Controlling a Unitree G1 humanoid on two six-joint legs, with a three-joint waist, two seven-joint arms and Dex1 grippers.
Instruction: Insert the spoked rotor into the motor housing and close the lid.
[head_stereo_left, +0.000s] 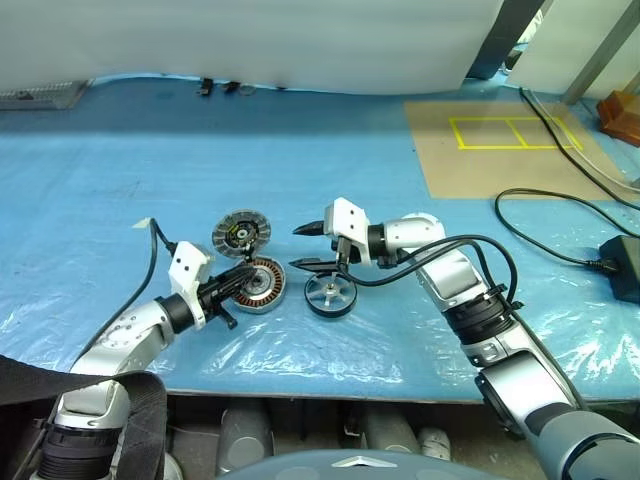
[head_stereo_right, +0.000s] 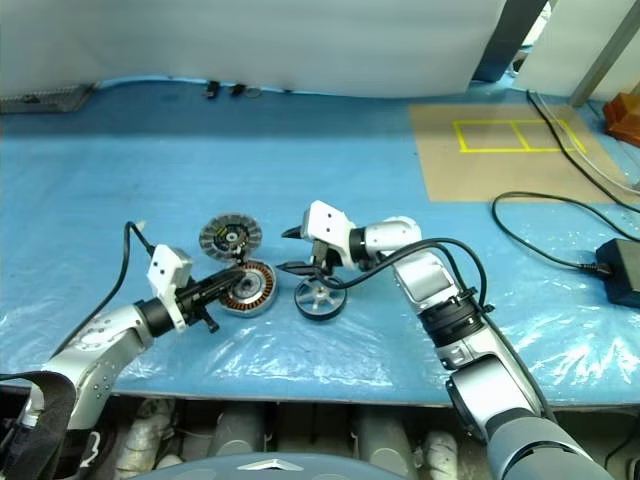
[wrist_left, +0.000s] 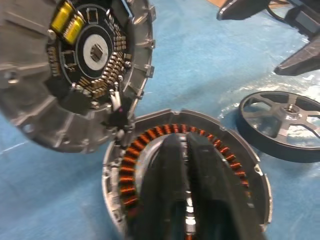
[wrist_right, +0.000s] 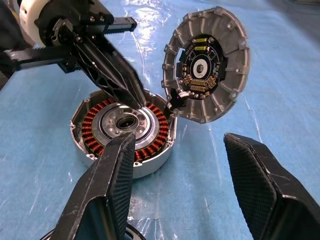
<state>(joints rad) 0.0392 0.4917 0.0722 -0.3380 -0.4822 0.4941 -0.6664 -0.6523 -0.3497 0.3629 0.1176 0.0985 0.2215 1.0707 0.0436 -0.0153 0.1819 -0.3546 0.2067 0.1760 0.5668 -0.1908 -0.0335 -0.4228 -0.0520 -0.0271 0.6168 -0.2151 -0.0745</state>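
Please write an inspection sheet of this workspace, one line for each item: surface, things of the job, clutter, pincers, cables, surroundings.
Surface: table under blue plastic sheet, wrinkled at the near edge.
Job's things: motor housing open, copper windings exposed, nothing inserted; lid tilted up behind it, joined at the rim; spoked rotor flat on the sheet beside the housing.
Clutter: small dark parts at the far edge.
Pincers: left pincer shut, tips over the housing centre; right pincer open above the rotor, holding nothing.
Cables: black cable running to a black box.
Surroundings: brown board with yellow tape rectangle.
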